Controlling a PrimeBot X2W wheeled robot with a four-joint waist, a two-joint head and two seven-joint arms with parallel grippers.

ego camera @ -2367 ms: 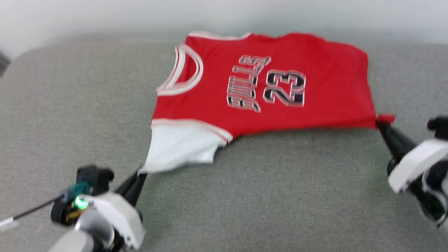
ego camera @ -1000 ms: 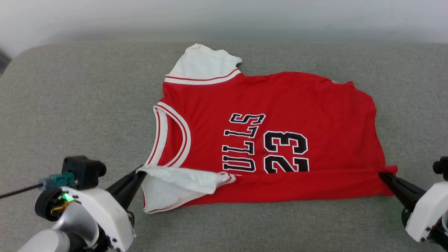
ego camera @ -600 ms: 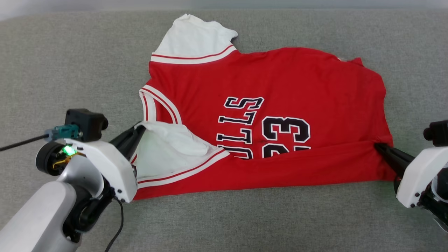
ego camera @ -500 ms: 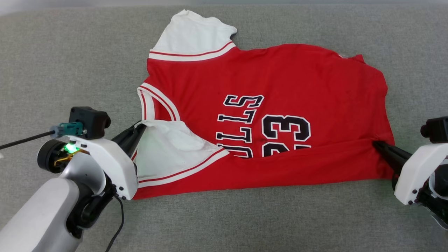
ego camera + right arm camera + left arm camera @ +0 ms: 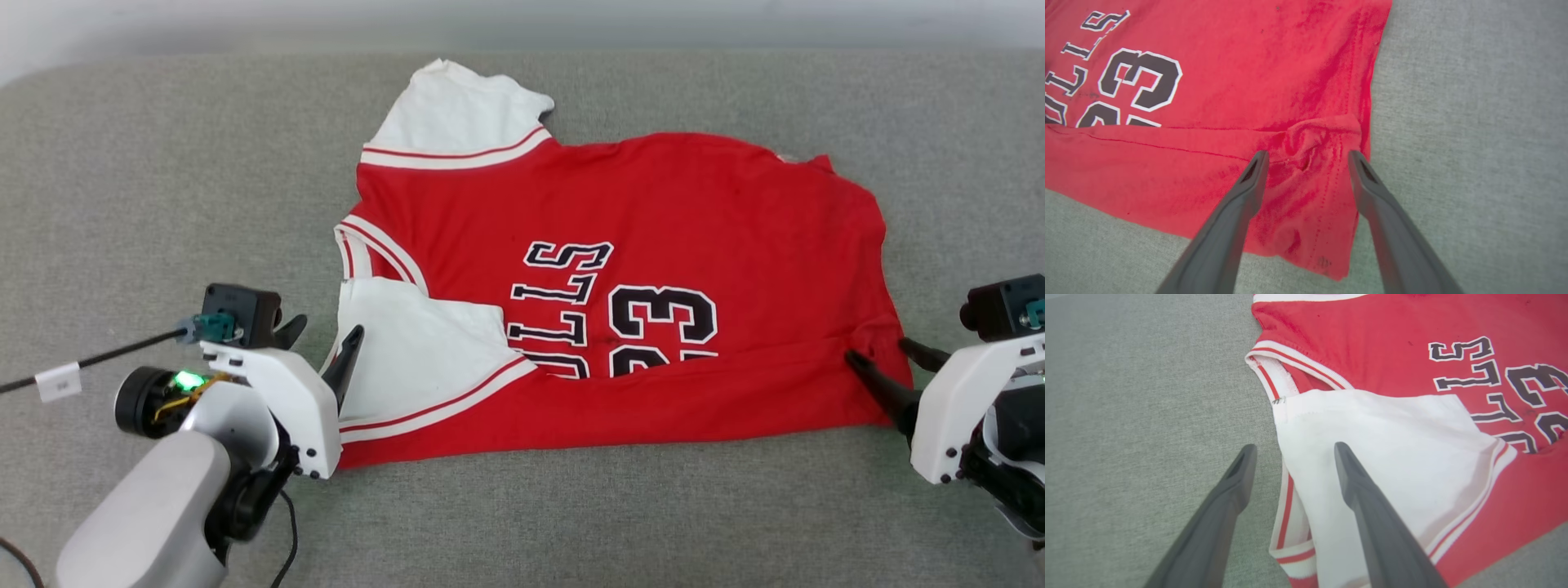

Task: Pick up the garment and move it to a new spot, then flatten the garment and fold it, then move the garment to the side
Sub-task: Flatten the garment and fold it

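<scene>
1. Head view: the red jersey [image 5: 653,212] lies sideways in the middle of the grey upholstered surface [image 5: 163,163], with its collar toward the robot's left and its hem toward its right. The near long edge is folded up over the body. This puts the white near sleeve [image 5: 416,359] on the red front and hides the lower part of the lettering [image 5: 563,302]. The far sleeve [image 5: 457,114] juts out flat at the back. The left gripper [image 5: 326,327] sits at the sleeve end of the fold and the right gripper [image 5: 878,349] at the hem end, a spacing that suits laying a long fold evenly. Both sets of jaws stand wide and hold nothing.

2. Left wrist view: the jaws straddle the sleeve's edge, one finger over bare grey fabric and the other over the white sleeve. No cloth is pinched between them. The striped neckline trim [image 5: 1290,359] lies just beyond.

3. Right wrist view: the wide jaws flank a puckered hem corner [image 5: 1314,139], which rests free on the layer beneath. The pucker probably marks a good pinch point. The first fold looks laid, and the far sleeve is not yet tucked.
</scene>
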